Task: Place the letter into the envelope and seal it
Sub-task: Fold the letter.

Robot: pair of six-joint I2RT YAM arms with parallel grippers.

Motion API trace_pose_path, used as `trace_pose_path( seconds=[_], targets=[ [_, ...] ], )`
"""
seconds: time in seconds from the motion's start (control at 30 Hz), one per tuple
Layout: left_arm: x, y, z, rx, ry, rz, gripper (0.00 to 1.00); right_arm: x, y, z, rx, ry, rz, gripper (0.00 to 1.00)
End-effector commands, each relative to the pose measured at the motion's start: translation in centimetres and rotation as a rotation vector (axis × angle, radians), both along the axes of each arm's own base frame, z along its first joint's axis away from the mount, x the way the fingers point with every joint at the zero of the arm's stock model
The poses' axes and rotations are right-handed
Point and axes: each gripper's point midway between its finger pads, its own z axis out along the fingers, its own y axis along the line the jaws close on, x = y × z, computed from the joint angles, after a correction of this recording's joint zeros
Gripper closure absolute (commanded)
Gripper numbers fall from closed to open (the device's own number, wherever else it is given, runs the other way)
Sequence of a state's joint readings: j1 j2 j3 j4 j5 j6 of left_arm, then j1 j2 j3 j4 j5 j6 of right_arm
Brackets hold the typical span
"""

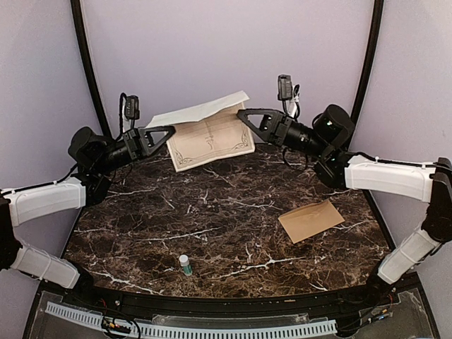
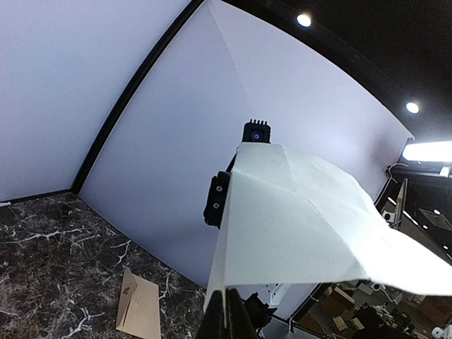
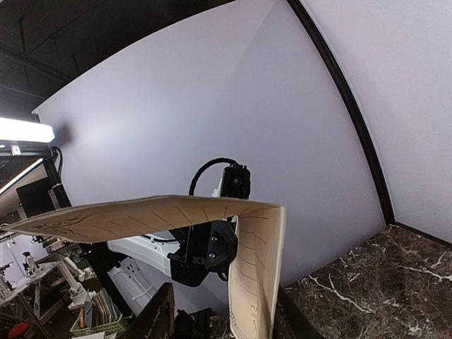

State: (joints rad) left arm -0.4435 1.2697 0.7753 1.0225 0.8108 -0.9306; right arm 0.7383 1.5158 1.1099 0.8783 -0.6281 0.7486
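From above, the letter [image 1: 212, 138], a cream sheet with a printed border, hangs in the air over the far side of the dark marble surface [image 1: 212, 205], in the upper middle of the frame. Its top part is folded over, white side up. The left fingers [image 1: 161, 134] are closed on its left edge. The right fingers [image 1: 248, 115] sit at its upper right edge. The envelope [image 1: 311, 220], plain tan-brown, lies flat on the surface at the right of the frame, well apart from the letter. A small green tube with a white cap [image 1: 185, 265] stands upright near the bottom middle.

In the left wrist view, the left fingers [image 2: 227, 318] at the bottom edge are pinched shut on the letter [image 2: 304, 219], whose white back fans up and to the right. The envelope [image 2: 138, 307] lies on the surface [image 2: 49, 282] at lower left.

In the right wrist view, the right fingers [image 3: 159, 318] stand apart at the bottom of the frame. The letter's [image 3: 254, 282] folded edge hangs between them, with a gap showing beside the left one. The printed side arches off toward the left of the frame.
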Motion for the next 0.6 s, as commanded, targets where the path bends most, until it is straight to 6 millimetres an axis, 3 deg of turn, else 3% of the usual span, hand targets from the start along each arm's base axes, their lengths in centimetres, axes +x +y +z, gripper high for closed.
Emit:
trace_pose_path(
  seconds=[0.0,0.1,0.17,0.57],
  targets=[
    [-0.4,0.2,0.3,0.003,-0.043,0.020,1.00,0.3,-1.8,1.0,0.035,-0.004,-0.054,0.42],
    [-0.6,0.2,0.1,0.025,-0.069,0.025,1.00,0.8,-2.7,0.7,0.024,0.005,-0.090,0.14],
    [-0.8,0.0,-0.2,0.046,-0.089,0.012,1.00,1.3,-3.4,0.5,0.007,0.009,-0.124,0.02],
    [-2.3,-0.7,-2.4,0.192,-0.152,-0.060,1.00,4.5,-7.0,0.0,-0.194,-0.026,-0.368,0.01]
  ],
)
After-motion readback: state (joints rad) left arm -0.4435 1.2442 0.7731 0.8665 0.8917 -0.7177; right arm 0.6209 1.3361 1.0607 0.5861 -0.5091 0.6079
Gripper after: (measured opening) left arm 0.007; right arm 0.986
